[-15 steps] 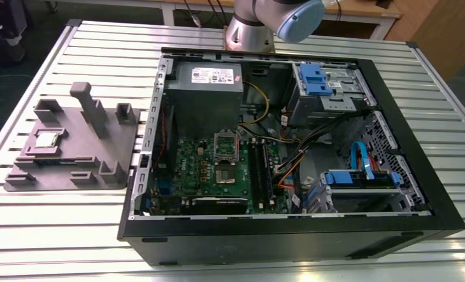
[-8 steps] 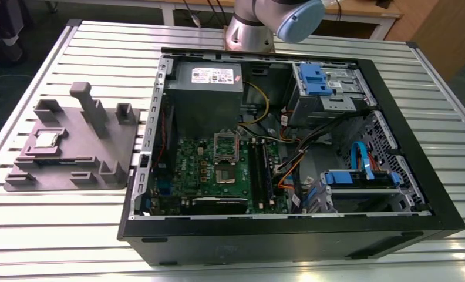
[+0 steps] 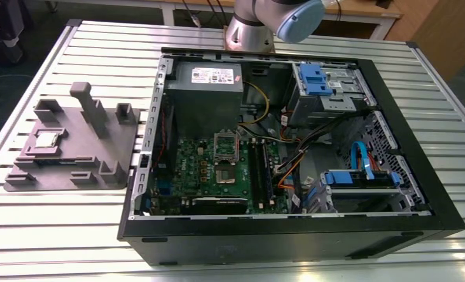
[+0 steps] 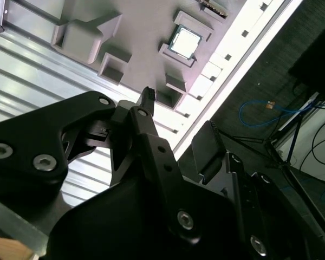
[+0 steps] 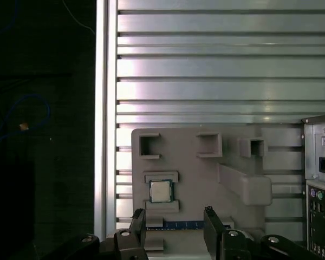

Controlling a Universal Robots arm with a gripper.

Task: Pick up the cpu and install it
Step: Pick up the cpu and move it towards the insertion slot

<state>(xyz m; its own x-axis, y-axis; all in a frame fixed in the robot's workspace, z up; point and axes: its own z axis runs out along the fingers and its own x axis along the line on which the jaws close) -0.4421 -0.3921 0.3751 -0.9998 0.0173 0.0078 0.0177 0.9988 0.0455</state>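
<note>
Cpu [image 5: 160,190] in grey jig [image 5: 206,181]; pincer [image 5: 174,213] open nr it.

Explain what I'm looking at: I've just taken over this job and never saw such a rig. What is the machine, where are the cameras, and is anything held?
The machine is one robot arm with a two-fingered gripper. The exterior view looks down on a slatted metal table from a camera off the arm. Both wrist views come from cameras riding on the arm near the gripper. On the table stand an open computer case and, at the exterior view's left, a grey holder block. The cpu lies in a pocket of that block. The gripper is open and holds nothing; the cpu lies untouched.
</note>
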